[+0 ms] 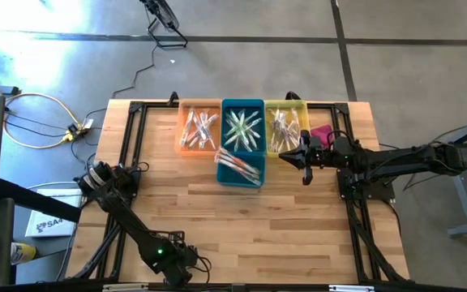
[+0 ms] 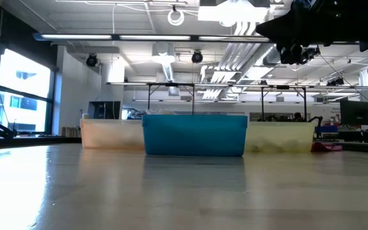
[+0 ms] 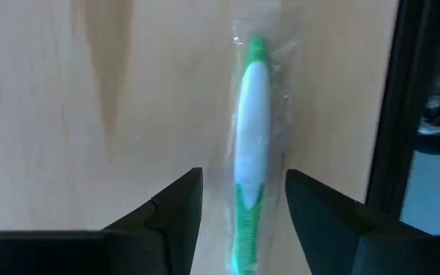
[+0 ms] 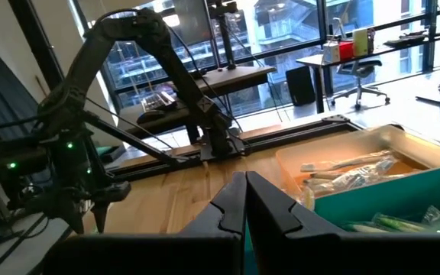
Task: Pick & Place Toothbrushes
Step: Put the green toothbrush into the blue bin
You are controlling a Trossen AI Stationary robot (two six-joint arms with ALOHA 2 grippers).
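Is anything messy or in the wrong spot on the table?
Yes. A few wrapped toothbrushes lie slantwise in a second blue bin, in front of the row of bins. One green-and-white toothbrush is far from the bins, between the open fingers of the left gripper.

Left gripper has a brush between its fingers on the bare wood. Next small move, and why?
Probably close the left gripper. The green-and-white toothbrush in a clear wrapper lies on the wooden table centred between its open fingers, with a gap on each side, so nothing is gripped yet. The right gripper waits shut up near the front of the yellow bin.
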